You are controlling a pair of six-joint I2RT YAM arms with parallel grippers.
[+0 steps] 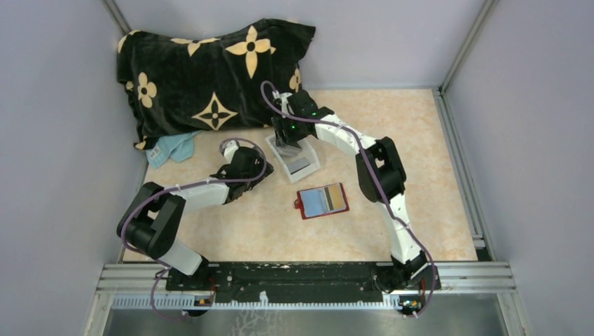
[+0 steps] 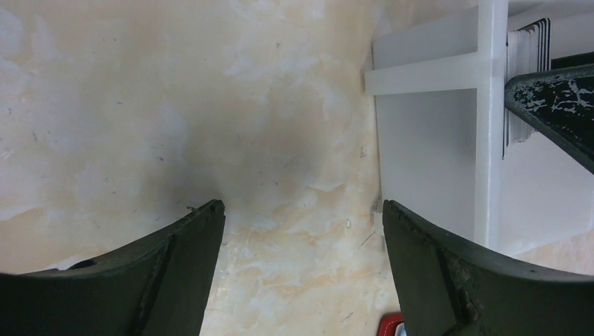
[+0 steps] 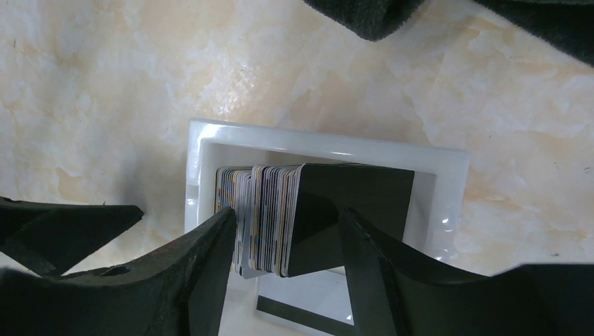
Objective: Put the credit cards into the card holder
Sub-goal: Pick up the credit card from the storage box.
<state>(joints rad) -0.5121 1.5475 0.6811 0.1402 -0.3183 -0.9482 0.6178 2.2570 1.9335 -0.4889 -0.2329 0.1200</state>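
- Right gripper (image 3: 287,213): part open, straddling the credit cards (image 3: 263,210) that stand on edge in the white tray (image 3: 315,143); it seems to touch the stack, firm hold unclear.
- Left gripper (image 2: 302,210): spread wide, empty, over the table (image 2: 140,105) beside the tray.
- Card holder (image 1: 322,201): lying open on the table, apart from the tray.

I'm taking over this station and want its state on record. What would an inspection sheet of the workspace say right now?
Surface: marbled tan table, no spills seen.
Job's things: cards stand on edge in the white tray; the red card holder lies open, apart from the tray, with some cards in it.
Clutter: black flowered cushion at the back left, blue cloth beside it.
Grippers: left gripper open over bare table beside the tray; right gripper part open, fingers either side of the card stack.
Cables: purple cables run along both arms.
Surroundings: grey walls, metal frame posts.
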